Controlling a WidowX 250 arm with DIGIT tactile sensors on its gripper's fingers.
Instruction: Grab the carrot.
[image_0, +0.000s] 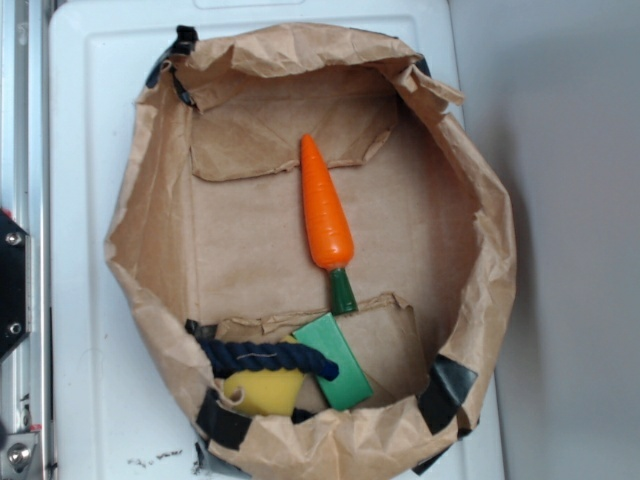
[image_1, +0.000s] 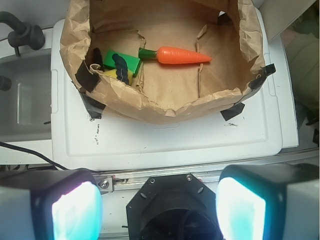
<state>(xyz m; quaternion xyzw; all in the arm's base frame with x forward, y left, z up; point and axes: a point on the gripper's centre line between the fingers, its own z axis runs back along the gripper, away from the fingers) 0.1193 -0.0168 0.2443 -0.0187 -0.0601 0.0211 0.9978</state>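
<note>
The carrot (image_0: 327, 213) is bright orange with a dark green stem and lies on the floor of a brown paper bag (image_0: 150, 200), tip toward the back. In the wrist view the carrot (image_1: 182, 55) lies sideways inside the bag (image_1: 165, 107), stem to the left. My gripper (image_1: 159, 207) is open, its two fingers wide apart with nothing between them. It sits well short of the bag, above the metal rail and the black arm base (image_1: 172, 210). The gripper does not show in the exterior view.
A flat green block (image_0: 335, 360), a dark blue rope (image_0: 265, 357) and a yellow piece (image_0: 262, 392) lie in the bag's near corner, just below the carrot's stem. The bag stands on a white lid (image_0: 90, 100). A metal rail (image_0: 25, 150) runs along the left.
</note>
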